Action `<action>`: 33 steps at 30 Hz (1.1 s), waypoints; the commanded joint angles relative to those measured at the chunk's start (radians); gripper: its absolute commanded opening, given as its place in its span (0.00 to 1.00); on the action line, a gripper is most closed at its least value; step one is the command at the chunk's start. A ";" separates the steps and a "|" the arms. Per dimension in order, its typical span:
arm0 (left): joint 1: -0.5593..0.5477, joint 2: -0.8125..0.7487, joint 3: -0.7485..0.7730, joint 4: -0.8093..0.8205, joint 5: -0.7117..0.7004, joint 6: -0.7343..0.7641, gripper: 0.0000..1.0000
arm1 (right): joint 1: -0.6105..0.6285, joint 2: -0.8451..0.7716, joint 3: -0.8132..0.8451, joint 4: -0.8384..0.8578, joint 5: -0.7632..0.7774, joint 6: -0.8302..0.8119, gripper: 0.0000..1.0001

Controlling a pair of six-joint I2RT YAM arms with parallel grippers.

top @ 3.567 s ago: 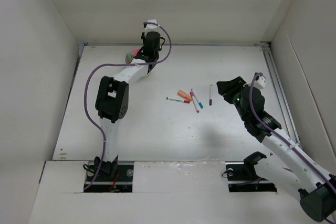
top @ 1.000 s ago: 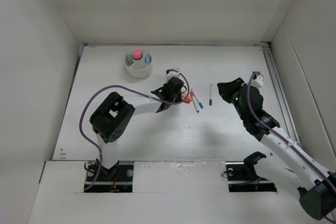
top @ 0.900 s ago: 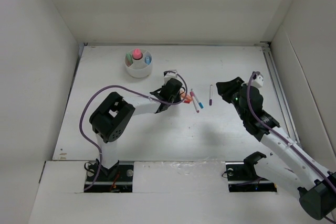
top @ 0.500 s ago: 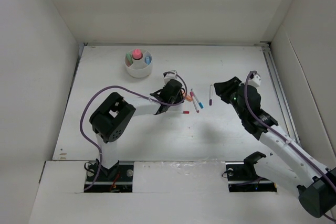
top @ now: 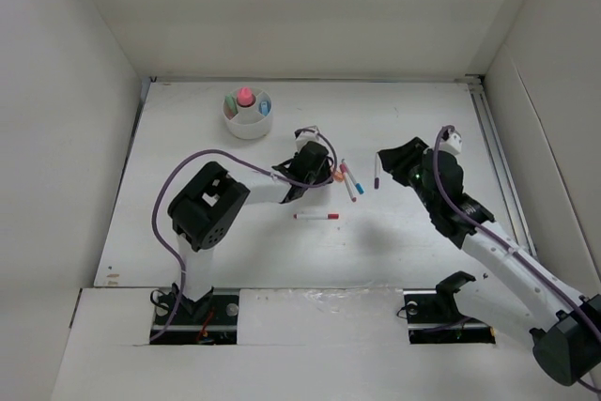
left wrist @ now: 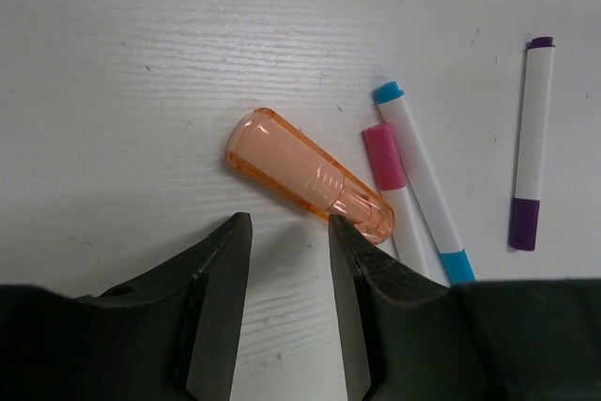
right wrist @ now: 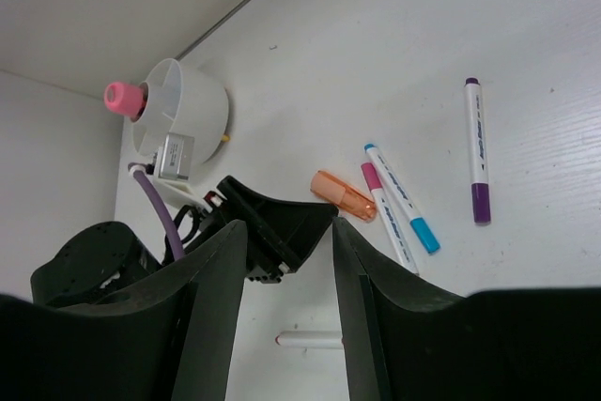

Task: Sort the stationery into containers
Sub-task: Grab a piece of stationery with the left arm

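My left gripper [top: 320, 176] hovers low over the table, open with nothing between its jaws [left wrist: 289, 224]. Just ahead of its fingertips lies a translucent orange marker [left wrist: 308, 176], with a pink-capped pen [left wrist: 394, 196], a blue-ended pen [left wrist: 423, 185] and a purple pen [left wrist: 531, 152] to its right. A red-capped white pen [top: 317, 217] lies alone, nearer the arms. The white divided cup [top: 248, 115] stands at the back left and holds a pink-capped bottle [top: 245, 97]. My right gripper [top: 387, 162] hangs open above the table beside the purple pen [top: 377, 171], holding nothing [right wrist: 289, 232].
White walls enclose the table on the left, back and right. A rail [top: 498, 166] runs along the right edge. The left arm's purple cable [top: 202, 161] loops over the table's left half. In the right wrist view the left gripper [right wrist: 272, 223] sits between the cup [right wrist: 183, 110] and the pens.
The left gripper has opened, and the red-capped pen now lies on the table nearer the arms. The right gripper has shifted slightly left toward the purple pen.
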State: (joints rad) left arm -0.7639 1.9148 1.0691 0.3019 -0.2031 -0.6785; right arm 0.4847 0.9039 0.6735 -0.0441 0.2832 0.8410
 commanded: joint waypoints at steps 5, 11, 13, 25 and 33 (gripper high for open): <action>-0.002 0.075 0.118 -0.010 -0.025 -0.006 0.35 | -0.006 0.003 0.049 0.044 -0.027 -0.023 0.49; -0.002 0.136 0.219 -0.058 -0.082 0.016 0.35 | -0.006 0.012 0.049 0.044 -0.045 -0.023 0.49; -0.002 0.160 0.248 -0.093 -0.107 0.029 0.35 | -0.006 0.012 0.049 0.044 -0.045 -0.023 0.49; -0.002 0.256 0.410 -0.233 -0.165 0.157 0.32 | -0.006 0.001 0.049 0.044 -0.027 -0.023 0.50; -0.002 0.280 0.456 -0.287 -0.174 0.204 0.31 | -0.006 0.010 0.049 0.044 -0.039 -0.023 0.50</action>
State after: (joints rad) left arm -0.7647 2.1742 1.4872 0.0845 -0.3565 -0.5121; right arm 0.4847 0.9180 0.6796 -0.0441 0.2508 0.8333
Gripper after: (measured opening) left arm 0.308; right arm 0.502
